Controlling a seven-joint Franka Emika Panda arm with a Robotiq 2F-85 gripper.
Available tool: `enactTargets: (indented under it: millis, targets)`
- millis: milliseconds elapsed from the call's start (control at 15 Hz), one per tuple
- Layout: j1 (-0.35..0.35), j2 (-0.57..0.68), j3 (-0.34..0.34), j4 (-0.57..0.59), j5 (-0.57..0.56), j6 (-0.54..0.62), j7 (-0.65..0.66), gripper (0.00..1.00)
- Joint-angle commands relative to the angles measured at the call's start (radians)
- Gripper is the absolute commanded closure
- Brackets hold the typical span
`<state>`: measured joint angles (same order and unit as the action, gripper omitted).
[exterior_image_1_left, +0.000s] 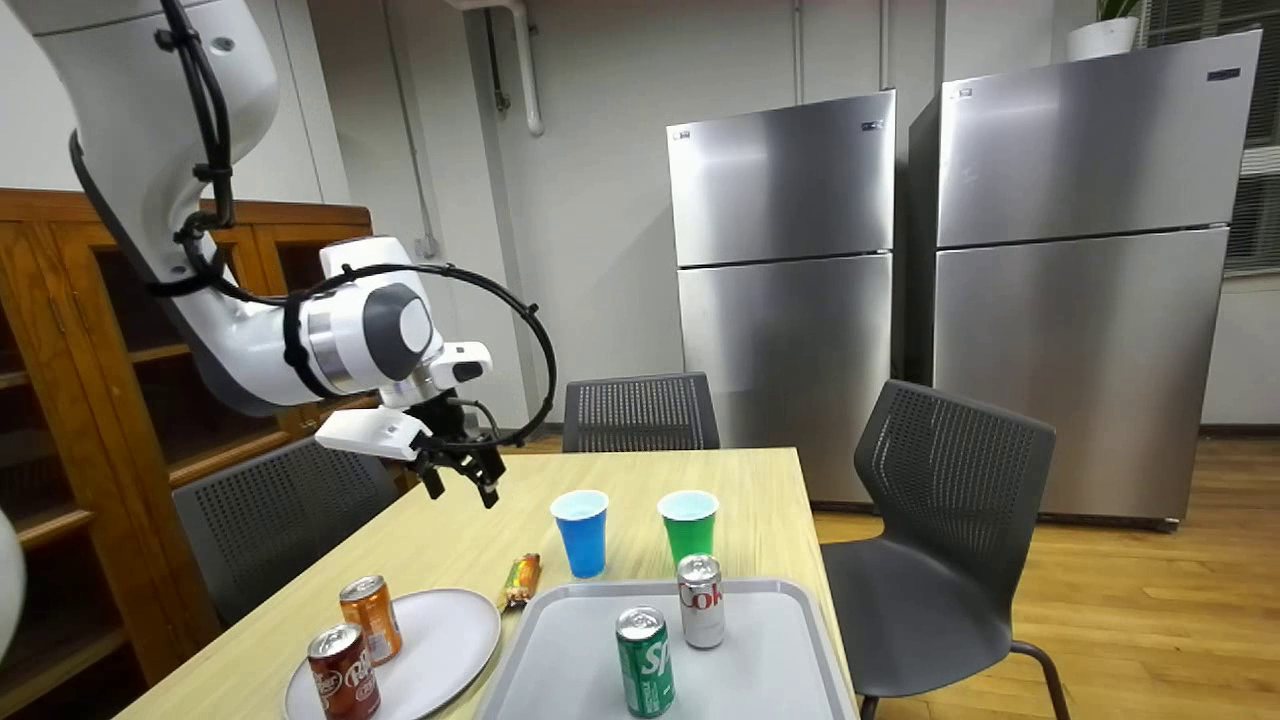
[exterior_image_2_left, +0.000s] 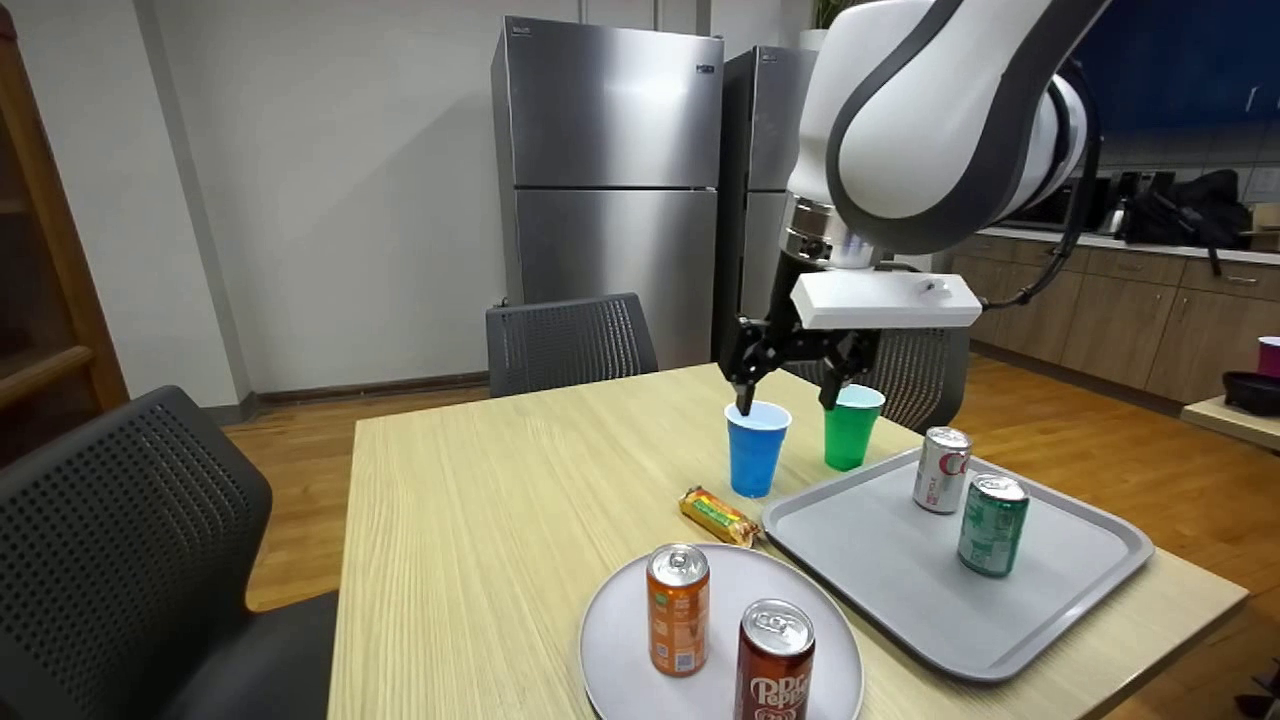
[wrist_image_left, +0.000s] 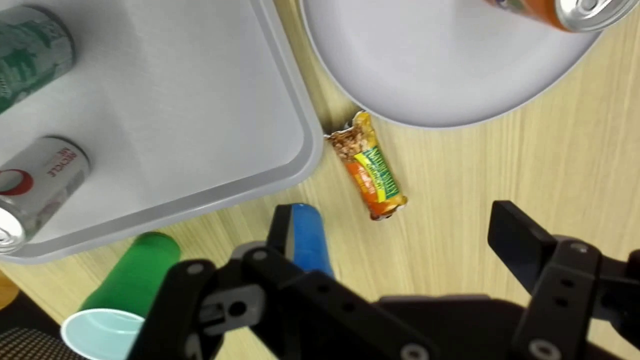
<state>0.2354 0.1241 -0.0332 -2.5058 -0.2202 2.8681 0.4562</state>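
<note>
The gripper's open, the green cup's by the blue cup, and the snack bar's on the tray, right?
Not quite: the snack bar isn't on the tray; the wrist view shows it on the table by the tray's corner. The gripper is open, and the green cup is by the blue cup.

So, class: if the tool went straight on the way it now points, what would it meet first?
Most likely the granola bar, which lies ahead of the open tool in the wrist view. Depth is hard to judge, so the tool might brush the blue cup first.
</note>
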Motion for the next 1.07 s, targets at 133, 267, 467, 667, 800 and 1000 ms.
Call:
enactTargets:
  millis: [133, 267, 467, 667, 800, 1000]
  targets:
    - [-0.007, 0.020, 0.126, 0.028, 0.116, -0.005, -0.128, 0.00]
    - [-0.004, 0.045, 0.158, 0.050, 0.154, -0.004, -0.158, 0.00]
    - [-0.002, 0.089, 0.195, 0.087, 0.204, -0.009, -0.195, 0.00]
    - [0.000, 0.138, 0.221, 0.129, 0.235, -0.013, -0.219, 0.00]
    - [0.007, 0.169, 0.226, 0.155, 0.238, -0.021, -0.216, 0.00]
    - [0.019, 0.216, 0.229, 0.200, 0.233, -0.042, -0.211, 0.00]
